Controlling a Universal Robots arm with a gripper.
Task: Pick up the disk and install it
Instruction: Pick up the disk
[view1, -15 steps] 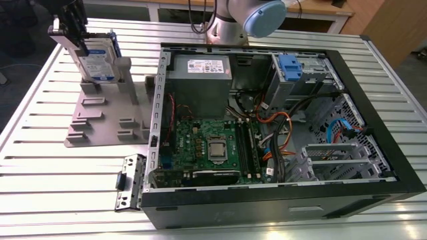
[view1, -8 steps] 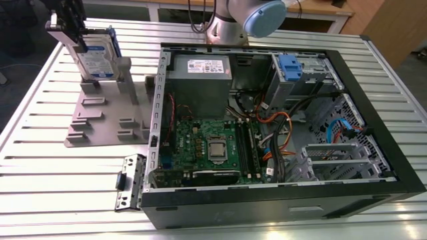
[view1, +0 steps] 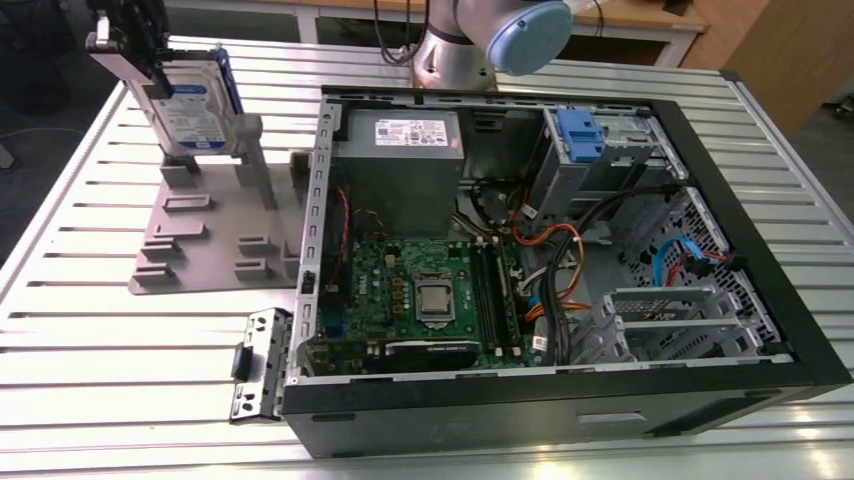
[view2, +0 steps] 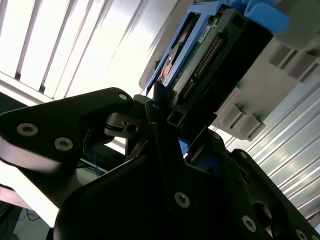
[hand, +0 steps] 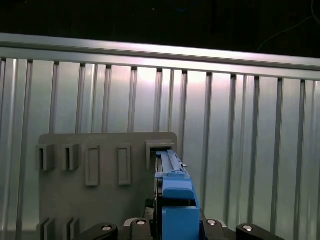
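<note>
Gripper (view1: 138, 70) looks clamped on the top edge of the disk (view1: 200, 105), which stands upright in the grey rack (view1: 200, 240) at the exterior view's far left, so the grasp is made, while lift-out and install into the open computer case (view1: 534, 425) are not yet done.

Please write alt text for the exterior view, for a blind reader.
The gripper holds the top of the disk, upright at a grey stand on the exterior view's left. Beside it, an open computer case lies on a slatted metal table.
</note>
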